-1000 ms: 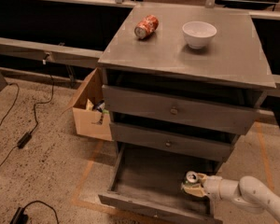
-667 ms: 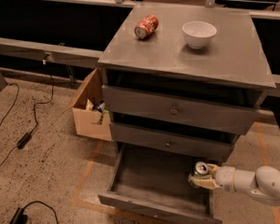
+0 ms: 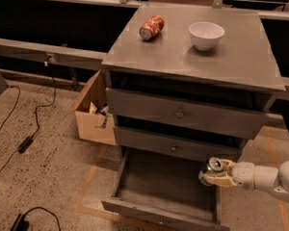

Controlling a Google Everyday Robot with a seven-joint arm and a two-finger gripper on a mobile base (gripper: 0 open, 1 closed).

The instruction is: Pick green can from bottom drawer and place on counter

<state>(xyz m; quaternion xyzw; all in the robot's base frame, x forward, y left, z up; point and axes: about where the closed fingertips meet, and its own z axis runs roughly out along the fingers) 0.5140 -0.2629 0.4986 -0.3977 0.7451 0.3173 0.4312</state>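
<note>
Green-and-white aluminium can (image 3: 212, 169) was clamped in the cream two-finger gripper (image 3: 216, 176), roughly upright, just above the right side of the open grey bottom drawer (image 3: 159, 189). The flat grey counter (image 3: 183, 57) lay well above that drawer, up and left of the can.

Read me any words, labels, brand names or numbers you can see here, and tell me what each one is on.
No text here can be read.
On the red-orange can lying on the counter: printing too blurred to read.
On the green can, held in the jaws of the gripper over the right side of the bottom drawer: markings too blurred to read.
On the white bowl and the cardboard box: no lettering visible.
</note>
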